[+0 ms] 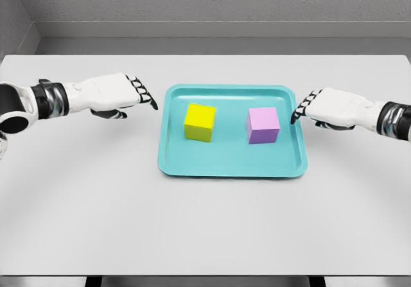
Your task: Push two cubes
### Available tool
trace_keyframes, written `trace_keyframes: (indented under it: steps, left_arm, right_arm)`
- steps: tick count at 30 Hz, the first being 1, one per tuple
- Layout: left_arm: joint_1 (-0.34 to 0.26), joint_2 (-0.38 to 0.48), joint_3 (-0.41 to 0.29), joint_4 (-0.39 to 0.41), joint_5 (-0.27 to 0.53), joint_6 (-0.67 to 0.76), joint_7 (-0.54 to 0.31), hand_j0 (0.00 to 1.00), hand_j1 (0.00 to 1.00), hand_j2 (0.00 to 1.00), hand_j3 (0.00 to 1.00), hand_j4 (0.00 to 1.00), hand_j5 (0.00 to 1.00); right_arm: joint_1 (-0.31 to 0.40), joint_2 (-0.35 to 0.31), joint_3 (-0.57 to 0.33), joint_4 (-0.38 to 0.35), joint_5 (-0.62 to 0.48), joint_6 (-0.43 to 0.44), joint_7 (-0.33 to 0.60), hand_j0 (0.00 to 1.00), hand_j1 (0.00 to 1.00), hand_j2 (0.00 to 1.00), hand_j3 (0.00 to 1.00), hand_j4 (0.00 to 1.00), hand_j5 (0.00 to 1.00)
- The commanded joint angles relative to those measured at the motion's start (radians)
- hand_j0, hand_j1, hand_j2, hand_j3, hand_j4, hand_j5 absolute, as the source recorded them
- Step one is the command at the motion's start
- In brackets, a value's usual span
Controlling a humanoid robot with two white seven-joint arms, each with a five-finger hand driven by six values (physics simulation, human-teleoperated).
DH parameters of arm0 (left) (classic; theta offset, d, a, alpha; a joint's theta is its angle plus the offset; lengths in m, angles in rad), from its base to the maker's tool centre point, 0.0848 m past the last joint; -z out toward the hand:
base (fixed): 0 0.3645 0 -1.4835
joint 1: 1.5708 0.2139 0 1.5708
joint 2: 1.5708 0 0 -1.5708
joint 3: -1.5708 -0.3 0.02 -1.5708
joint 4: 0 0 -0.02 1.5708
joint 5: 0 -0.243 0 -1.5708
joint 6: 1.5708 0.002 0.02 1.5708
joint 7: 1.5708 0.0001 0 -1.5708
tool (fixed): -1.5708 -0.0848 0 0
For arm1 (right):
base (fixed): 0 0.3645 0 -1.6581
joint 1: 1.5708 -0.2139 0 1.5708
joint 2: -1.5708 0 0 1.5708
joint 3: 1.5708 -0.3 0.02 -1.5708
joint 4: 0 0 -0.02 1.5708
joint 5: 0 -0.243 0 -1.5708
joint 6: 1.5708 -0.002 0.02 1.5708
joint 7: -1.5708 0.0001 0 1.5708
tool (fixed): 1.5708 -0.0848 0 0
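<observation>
On the white bench (pixel 205 235), a teal plastic tray (pixel 231 167) carries an unmarked yellow cube (pixel 200 122) and lilac cube (pixel 262 125), while the left robot hand (pixel 122 94) and right robot hand (pixel 324 107) hover just outside its side rims, fingers extended, holding nothing.

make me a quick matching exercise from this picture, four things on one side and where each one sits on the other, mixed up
Things:
1. yellow cube
2. purple cube
3. left hand
4. right hand

Places:
A. outside the tray, by its right rim
B. in the tray, left half
C. outside the tray, off its left rim
D. in the tray, right half

Pairs: 1-B, 2-D, 3-C, 4-A
</observation>
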Motion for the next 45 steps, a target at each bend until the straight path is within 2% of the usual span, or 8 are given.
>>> trace_keyframes:
  steps: [1,5,12,16,31,45]
  left_arm:
    - [0.0,-0.024,-0.02,0.004,-0.003,0.002,-0.003,0.75,0.75,0.75,0.75,0.75,0.75]
    - [-0.025,-0.056,-0.049,0.005,-0.009,0.002,-0.005,0.75,0.75,0.75,0.75,0.75,0.75]
    - [-0.032,-0.076,-0.058,0.005,-0.008,0.002,-0.025,0.75,0.75,0.75,0.75,0.75,0.75]
    - [-0.032,-0.087,-0.065,0.032,-0.009,0.002,-0.026,0.75,0.75,0.75,0.75,0.75,0.75]
    - [-0.032,-0.113,-0.065,0.047,-0.009,0.002,-0.043,0.75,0.75,0.75,0.75,0.75,0.75]
    - [-0.035,-0.162,-0.065,0.045,-0.009,0.002,-0.088,0.75,0.75,0.75,0.75,0.75,0.75]
  right_arm:
    - [0.0,0.001,0.004,-0.002,-0.002,0.003,0.0,0.65,0.65,0.65,0.65,0.65,0.65]
    - [0.0,0.016,0.023,-0.002,0.003,0.003,0.0,0.65,0.65,0.65,0.65,0.65,0.65]
    - [-0.002,0.033,0.03,0.001,0.01,0.003,0.0,0.65,0.65,0.65,0.65,0.65,0.65]
    - [-0.009,0.041,0.03,0.006,0.021,0.003,0.0,0.64,0.64,0.64,0.64,0.64,0.64]
    - [-0.034,0.075,0.088,0.004,0.032,0.003,0.0,0.64,0.64,0.64,0.64,0.64,0.64]
    - [-0.032,0.079,0.078,0.007,0.009,0.003,0.0,0.64,0.64,0.64,0.64,0.64,0.64]
